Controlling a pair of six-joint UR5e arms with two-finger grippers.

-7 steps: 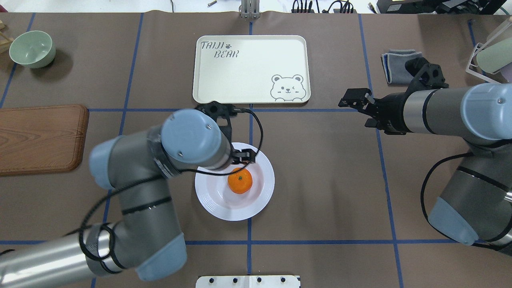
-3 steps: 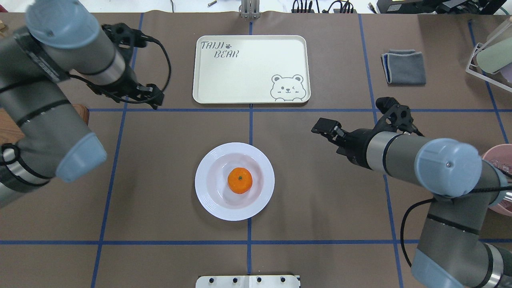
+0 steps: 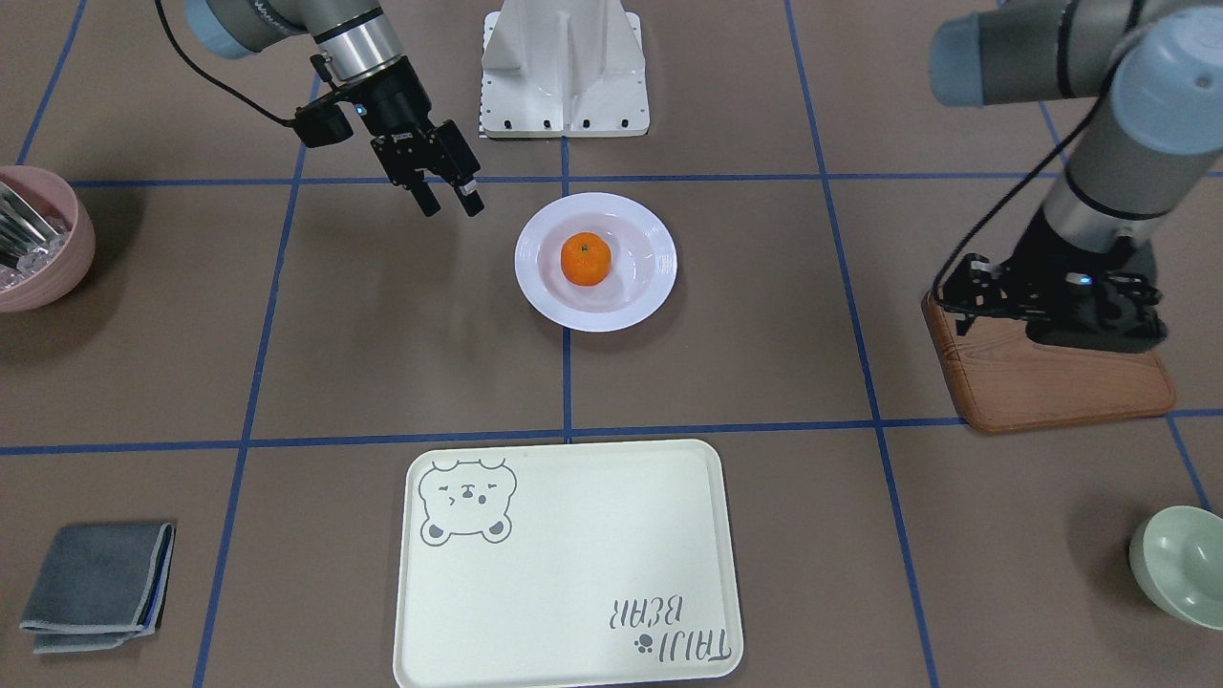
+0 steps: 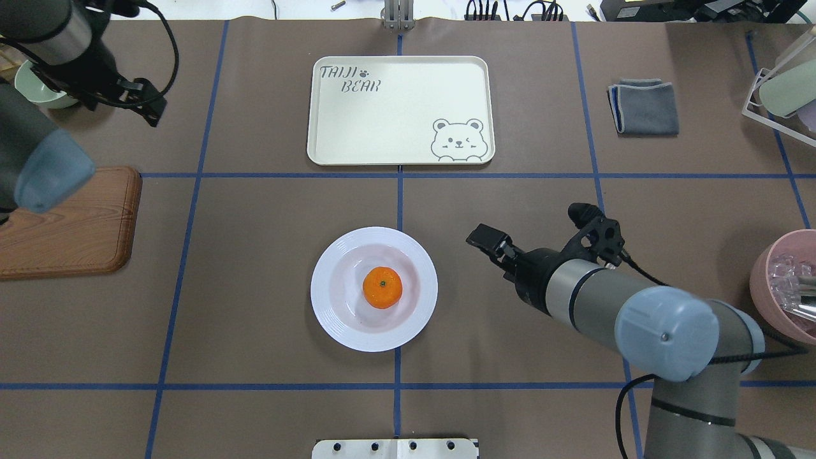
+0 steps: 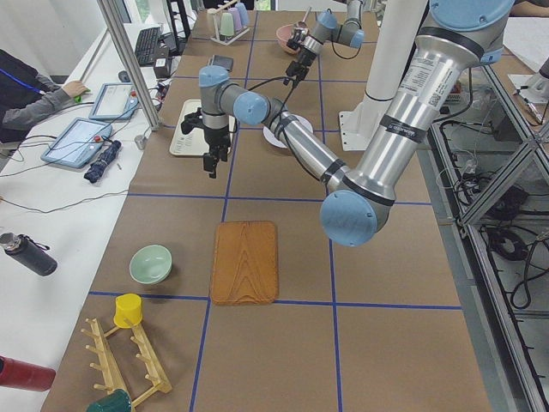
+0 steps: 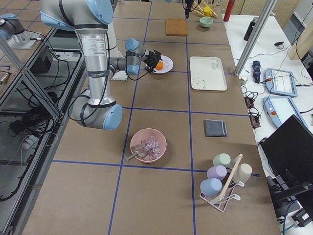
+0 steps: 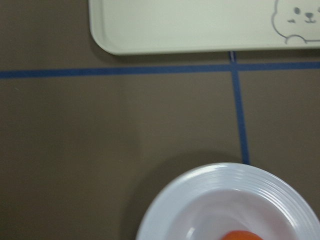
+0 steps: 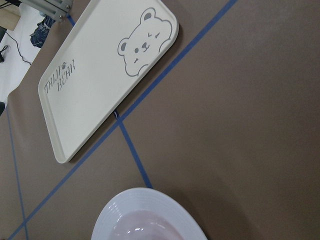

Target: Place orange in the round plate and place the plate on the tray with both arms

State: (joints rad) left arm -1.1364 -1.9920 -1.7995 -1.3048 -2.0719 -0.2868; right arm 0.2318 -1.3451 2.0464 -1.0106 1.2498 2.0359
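The orange [image 4: 382, 287] rests in the sunken centre of the round white plate [image 4: 338, 325], near the table's middle. The cream bear tray [image 4: 400, 110] lies beyond it, apart from the plate. My right gripper [image 4: 479, 237] hovers just right of the plate rim, open, nothing between its fingers [image 3: 427, 203]. My left gripper [image 4: 150, 105] is far off at the left, above the table near the wooden board [image 3: 1051, 387], and looks open and empty. The right wrist view shows the plate rim [image 8: 150, 212] and the tray [image 8: 100, 75]; no fingers show in either wrist view.
The wooden board [image 4: 70, 217] lies at the left. A pale green bowl [image 3: 1180, 564] sits beyond it. A folded grey cloth [image 4: 644, 105], a pink bowl with cutlery [image 4: 781, 287] and a cup rack [image 4: 781, 83] occupy the right side.
My left arm has pulled away from the plate to the far left, leaving the orange in it. My right arm has swung down and in toward the plate's right rim.
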